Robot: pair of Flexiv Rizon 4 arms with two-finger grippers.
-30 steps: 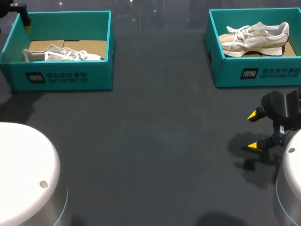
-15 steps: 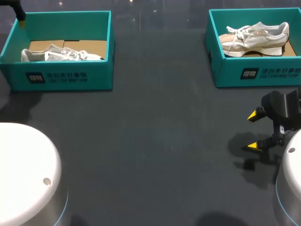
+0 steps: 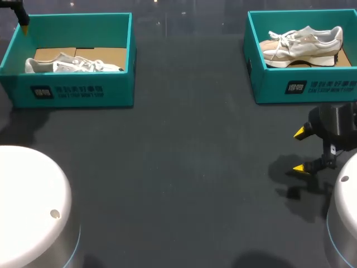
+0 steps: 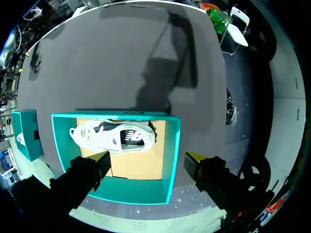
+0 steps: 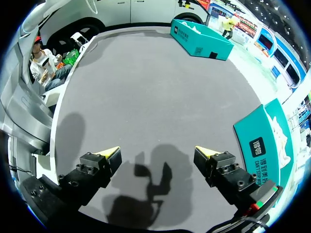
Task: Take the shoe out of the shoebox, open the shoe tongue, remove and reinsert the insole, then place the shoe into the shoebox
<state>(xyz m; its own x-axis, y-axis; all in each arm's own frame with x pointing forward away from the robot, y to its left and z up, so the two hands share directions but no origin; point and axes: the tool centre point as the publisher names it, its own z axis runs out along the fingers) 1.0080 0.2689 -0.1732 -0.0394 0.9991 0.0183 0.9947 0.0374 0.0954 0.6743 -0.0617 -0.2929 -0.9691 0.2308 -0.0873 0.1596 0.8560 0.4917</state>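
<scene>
we are holding our left gripper (image 4: pixel 148 159) above the left shoebox (image 3: pixel 72 92), over its far outer corner as the head view shows it. its fingers are standing wide apart and are gripping nothing. in the left wrist view one yellow tip is hanging over the open box, the other outside it, past one end wall. the left shoe (image 4: pixel 114 137), white with dark patches on its side, is lying inside that box on the cardboard floor. it is ahead of the fingers, lengthwise along one long wall, and nothing is touching it.

we are keeping our right gripper (image 3: pixel 299 151) low over the dark table (image 3: pixel 178 167), in front of the right shoebox (image 3: pixel 301 84) and apart from it. its fingers are also spread wide and are closing on nothing; only bare tabletop and the gripper's own shadow are showing between them in the right wrist view. the right shoe (image 3: pixel 304 44), pale with beige panels and white laces, is lying in the right shoebox, well apart from both grippers. the two teal boxes are sitting at opposite far corners of the table.
</scene>
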